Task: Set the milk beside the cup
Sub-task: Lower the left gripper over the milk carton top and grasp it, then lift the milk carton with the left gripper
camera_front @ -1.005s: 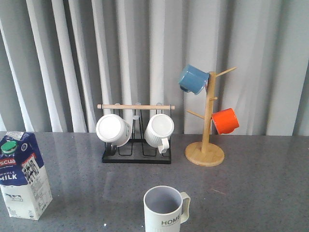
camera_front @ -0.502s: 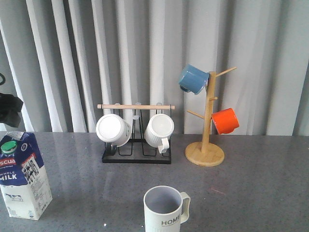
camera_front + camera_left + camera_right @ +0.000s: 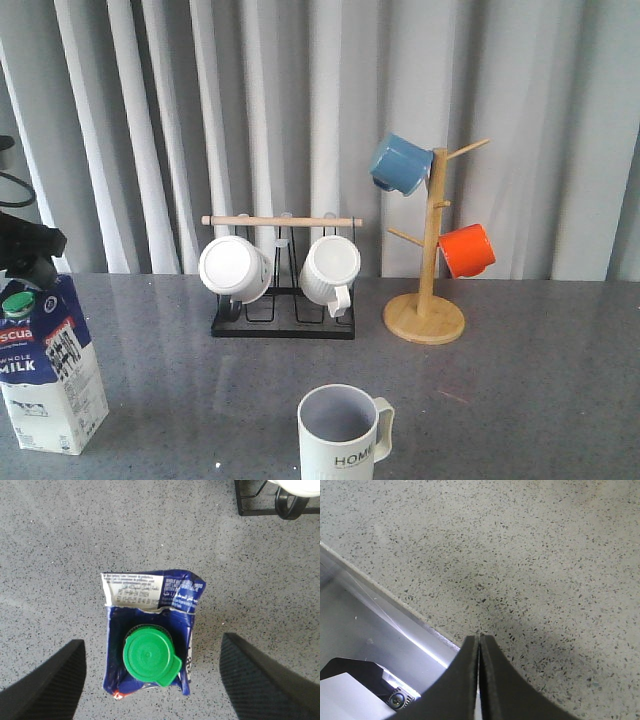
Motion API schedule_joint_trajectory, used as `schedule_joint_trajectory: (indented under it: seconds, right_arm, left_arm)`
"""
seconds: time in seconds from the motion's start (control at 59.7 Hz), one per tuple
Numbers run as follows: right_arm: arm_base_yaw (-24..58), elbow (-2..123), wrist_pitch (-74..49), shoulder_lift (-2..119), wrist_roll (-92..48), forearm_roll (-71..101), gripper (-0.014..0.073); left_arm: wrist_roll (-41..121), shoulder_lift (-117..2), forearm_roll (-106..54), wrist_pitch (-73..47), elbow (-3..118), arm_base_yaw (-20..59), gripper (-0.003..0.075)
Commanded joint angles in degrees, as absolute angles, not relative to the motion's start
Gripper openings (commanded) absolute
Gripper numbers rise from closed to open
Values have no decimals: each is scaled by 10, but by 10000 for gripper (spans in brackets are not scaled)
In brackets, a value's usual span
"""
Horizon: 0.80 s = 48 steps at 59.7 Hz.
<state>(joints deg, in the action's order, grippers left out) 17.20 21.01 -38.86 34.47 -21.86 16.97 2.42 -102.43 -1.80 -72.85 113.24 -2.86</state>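
Near front edge, cup [image 3: 343, 432]; far left, milk [image 3: 45, 362] standing free under left gripper [image 3: 25, 258], jaws spread wide either side of cap [image 3: 150, 655]: risk of toppling if descending off-centre; right gripper [image 3: 479, 645] shut, idle.

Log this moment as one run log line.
phase: approach | left claw: open, above milk, not touching | right claw: shut, empty | milk: upright, far left of cup

The milk [image 3: 45, 365] stood at the left of the table [image 3: 540, 380]. The cup [image 3: 343, 430] stood near the front, in the middle. Behind it were the mug rack [image 3: 283, 275] and, further right, the mug tree [image 3: 428, 250].
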Motion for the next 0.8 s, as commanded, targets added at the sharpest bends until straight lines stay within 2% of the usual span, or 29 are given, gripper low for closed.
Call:
schedule_joint_trajectory:
  seconds: [0.0,0.569,0.653,0.787]
  right_arm:
    - [170,225,-361,347,-220,175,-4]
    - [170,225,-359,347,-220,174,-4]
    - [170,225,-358,347,-220,174,-4]
    - [170,225,-357,347,-220,174,-4]
  left_arm:
    - [18,-1010,-20,-718,1150,-27,538]
    - [19,-1032,0,-717,1092,-27,537]
    - [19,-1032,9,-710,1092,-27,524]
    - [19,-1032,11,-701,1092,-27,458]
